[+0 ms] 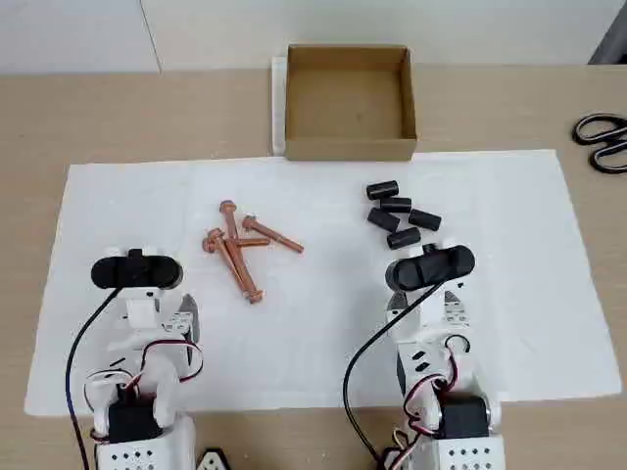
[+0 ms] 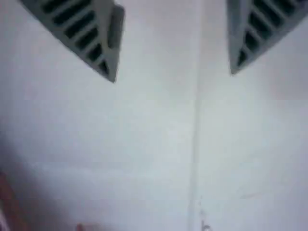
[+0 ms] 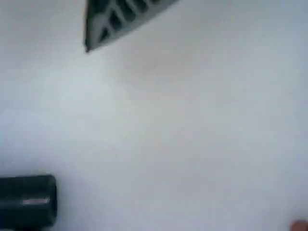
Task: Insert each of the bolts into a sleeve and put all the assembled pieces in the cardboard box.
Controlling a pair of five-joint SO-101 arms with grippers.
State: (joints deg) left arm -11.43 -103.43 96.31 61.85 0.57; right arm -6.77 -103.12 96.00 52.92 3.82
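Several copper bolts (image 1: 240, 245) lie in a loose pile on the white sheet, left of centre. Several black sleeves (image 1: 400, 217) lie in a cluster right of centre. The cardboard box (image 1: 348, 98) stands behind the sheet and holds nothing. My left gripper (image 1: 184, 328) (image 2: 173, 48) hangs low over bare sheet near the front left, open, with nothing between its fingers (image 2: 91, 33). It is in front of and left of the bolts. My right gripper (image 1: 431, 305) is just in front of the sleeves, open. One of its fingers (image 3: 120, 19) and a sleeve (image 3: 26, 199) show in the right wrist view.
The white sheet (image 1: 323, 323) covers most of the wooden table. Scissors (image 1: 602, 140) lie at the far right edge. A white strip (image 1: 278, 108) sits against the box's left side. Bare sheet lies between the two arms.
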